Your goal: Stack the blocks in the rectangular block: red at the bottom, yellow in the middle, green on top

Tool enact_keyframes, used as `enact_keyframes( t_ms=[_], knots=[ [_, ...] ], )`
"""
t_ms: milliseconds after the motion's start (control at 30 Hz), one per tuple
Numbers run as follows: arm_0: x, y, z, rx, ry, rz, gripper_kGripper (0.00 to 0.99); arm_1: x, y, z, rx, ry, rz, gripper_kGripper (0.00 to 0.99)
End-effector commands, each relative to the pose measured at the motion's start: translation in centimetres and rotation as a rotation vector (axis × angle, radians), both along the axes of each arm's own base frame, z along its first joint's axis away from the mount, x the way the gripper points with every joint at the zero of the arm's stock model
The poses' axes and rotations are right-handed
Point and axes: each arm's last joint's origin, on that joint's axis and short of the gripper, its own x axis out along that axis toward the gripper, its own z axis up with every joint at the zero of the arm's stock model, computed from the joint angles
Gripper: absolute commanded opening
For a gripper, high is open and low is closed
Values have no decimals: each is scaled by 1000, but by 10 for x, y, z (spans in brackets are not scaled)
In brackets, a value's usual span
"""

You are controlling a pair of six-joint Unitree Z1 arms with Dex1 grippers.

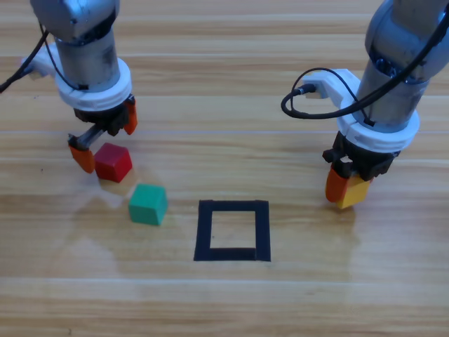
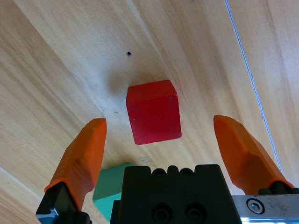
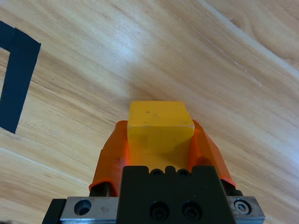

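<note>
Pale wooden table (image 1: pixel 224 309) fills every view, its planks running across the high view. Taking the rectangular block (image 1: pixel 232 230) of black tape as the landmark, nothing lies inside it yet, only bare wood. Well out to its right the right gripper (image 1: pixel 349 188) sits low over the wood, clenched on yellow (image 1: pixel 354 191) (the wrist view shows the cube pinched squarely between both jaws). Up and to the outline's left the left gripper (image 1: pixel 105 137) hangs released, jaws spread wide either side of red (image 1: pixel 113 162), neither one touching it. Green (image 1: pixel 148 204) rests loose on the wood just left of the outline, between it and red.

Red has to go down first, so the grasp on it looks like the step in hand. Judging by the left wrist view, the cube sits turned slightly askew to the jaws; squaring the wrist to its faces and descending further before closing should stop it twisting out.
</note>
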Motion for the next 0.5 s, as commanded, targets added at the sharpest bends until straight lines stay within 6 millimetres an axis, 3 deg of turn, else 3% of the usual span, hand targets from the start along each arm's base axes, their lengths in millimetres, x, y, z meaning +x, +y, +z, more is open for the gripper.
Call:
enact_keyframes(
  t_ms=[33, 233, 500],
  knots=[
    [8, 3, -36, 18, 64, 38, 977, -2, -9, 18, 73, 8, -10, 161],
    [11, 1, -47, 13, 79, 38, 963, 0, -7, 14, 114, 61, -118, 163],
    [12, 0, -53, 14, 82, 36, 931, -3, -14, 24, 92, -13, -218, 163]
  ],
)
